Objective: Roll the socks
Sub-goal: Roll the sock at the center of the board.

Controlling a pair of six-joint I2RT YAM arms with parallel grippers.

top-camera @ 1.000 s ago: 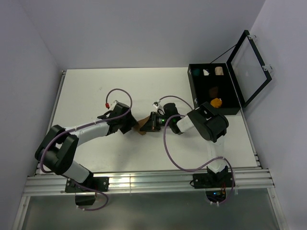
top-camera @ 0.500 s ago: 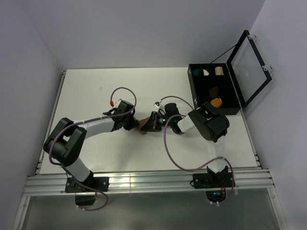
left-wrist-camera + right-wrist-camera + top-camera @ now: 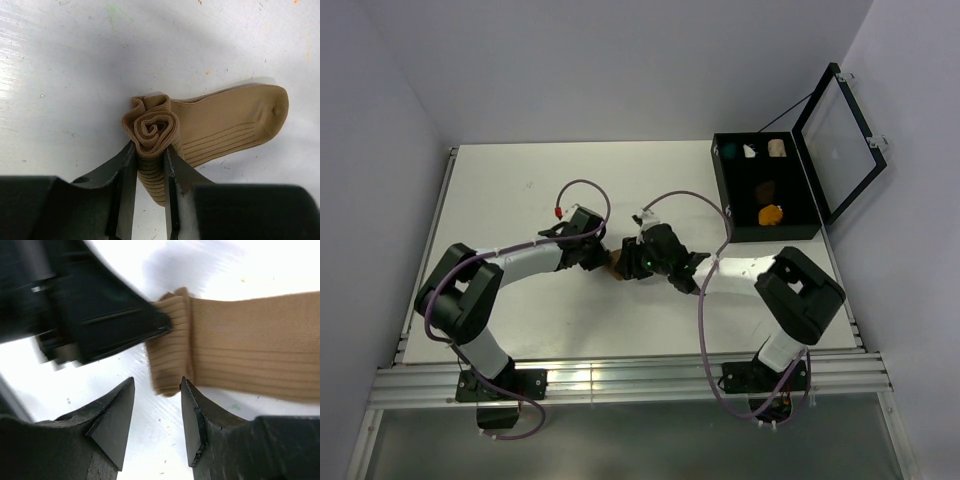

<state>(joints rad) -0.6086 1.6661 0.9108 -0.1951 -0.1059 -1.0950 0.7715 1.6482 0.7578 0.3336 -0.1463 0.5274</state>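
Observation:
The tan sock [image 3: 230, 125] lies on the white table, its cuff end wound into a tight roll [image 3: 150, 125]. My left gripper [image 3: 150, 152] is shut on that roll, one finger pressed on each side. From the other side, my right gripper [image 3: 157, 390] stands open, and the roll's end [image 3: 170, 360] is just beyond its fingertips. In the top view the left gripper [image 3: 600, 257] and right gripper [image 3: 633, 263] meet at the sock [image 3: 616, 267] mid-table. A dark brown sock [image 3: 766, 188] and a mustard-orange sock [image 3: 771, 213] lie rolled in the black box.
The open black box [image 3: 720, 190] stands at the table's back right, its lid [image 3: 840, 140] raised. Teal [image 3: 728, 151], white [image 3: 750, 151] and cream [image 3: 777, 147] bundles fill its far row. Purple cables loop above both wrists.
My right gripper has opened, and its arm's elbow has swung out to the right. My left gripper has closed on the roll.

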